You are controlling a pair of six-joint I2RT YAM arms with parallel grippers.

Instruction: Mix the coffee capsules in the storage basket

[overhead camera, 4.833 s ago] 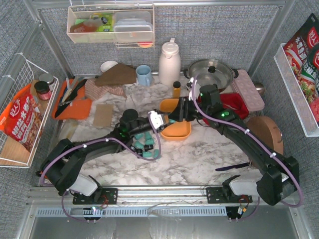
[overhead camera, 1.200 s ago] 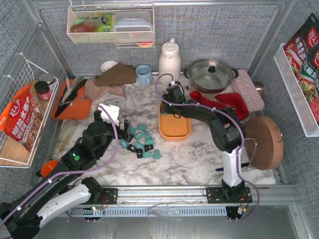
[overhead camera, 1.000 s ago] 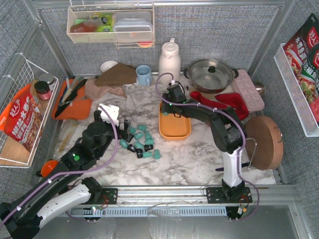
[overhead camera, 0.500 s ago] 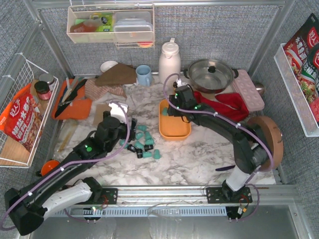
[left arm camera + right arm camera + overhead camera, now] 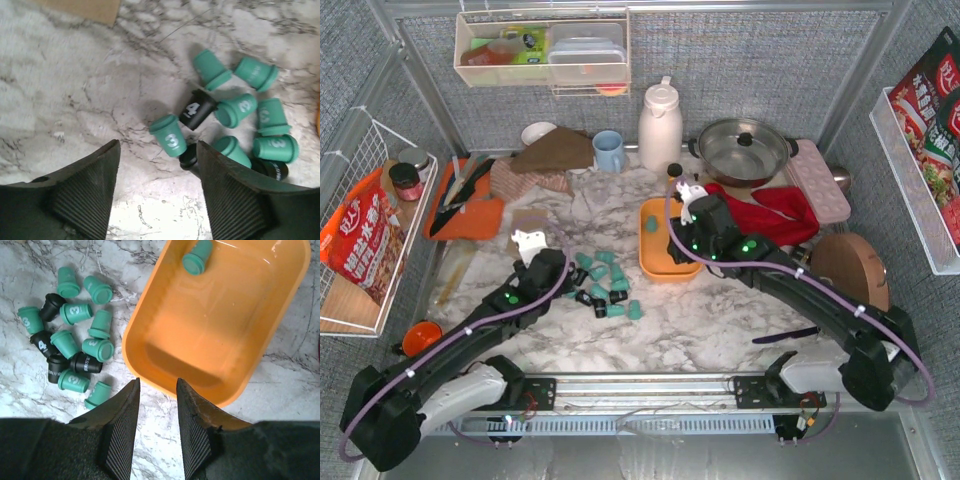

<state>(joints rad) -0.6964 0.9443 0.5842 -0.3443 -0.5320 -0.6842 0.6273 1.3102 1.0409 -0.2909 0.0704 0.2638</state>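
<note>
Left gripper [image 5: 157, 150], jaws spread and empty, hangs over the edge of the coffee capsules [image 5: 240, 110] heaped on the marble table [image 5: 65, 85]. Bare marble lies to its left. Right gripper [image 5: 157, 385], narrowly parted and empty, hovers above the near rim of the storage basket [image 5: 225, 320]. One teal capsule [image 5: 197, 259] lies against the basket's far wall.

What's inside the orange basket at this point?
One teal capsule, lying at the far end of the basket. The rest of its floor shows bare. Only a bit of the near rim is covered by the right jaws.
</note>
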